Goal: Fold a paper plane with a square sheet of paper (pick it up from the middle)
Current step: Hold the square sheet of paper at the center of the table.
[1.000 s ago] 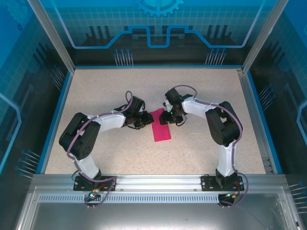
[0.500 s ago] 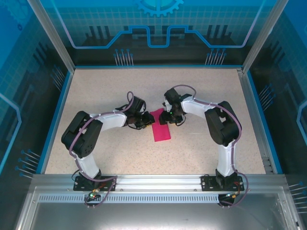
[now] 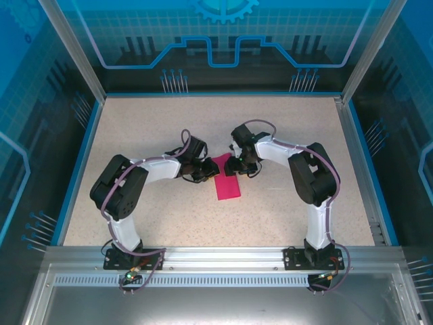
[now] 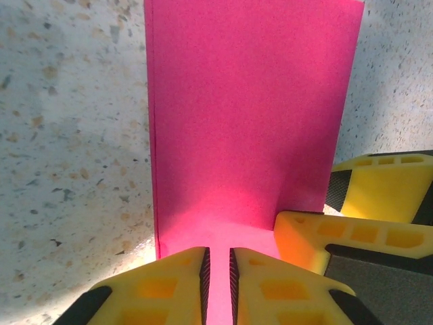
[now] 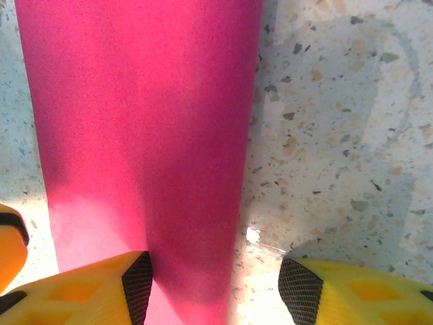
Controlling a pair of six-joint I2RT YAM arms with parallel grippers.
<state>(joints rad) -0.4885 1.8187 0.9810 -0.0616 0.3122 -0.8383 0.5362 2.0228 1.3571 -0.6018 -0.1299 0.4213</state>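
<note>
The magenta-pink paper [image 3: 228, 183] lies on the table folded into a narrow rectangle, long axis running toward the arms. My left gripper [image 3: 207, 173] is at its far left corner. In the left wrist view its yellow jaws [image 4: 218, 284] stand nearly together, a thin slit between them, right over the paper [image 4: 250, 122]. My right gripper [image 3: 235, 166] is at the far right corner, open. Its fingers [image 5: 215, 288] straddle the paper's [image 5: 142, 135] right edge, one pad over the paper and one over bare table. A right finger [image 4: 338, 233] shows beside the left jaws.
The speckled tabletop [image 3: 149, 128] is bounded by a blue rim and glass walls [image 3: 88, 135]. An aluminium rail [image 3: 223, 256] carries both arm bases at the near edge. The two wrists sit very close together over the paper's far end.
The left arm's elbow has shifted slightly to the right. The paper and both grippers stay where they were.
</note>
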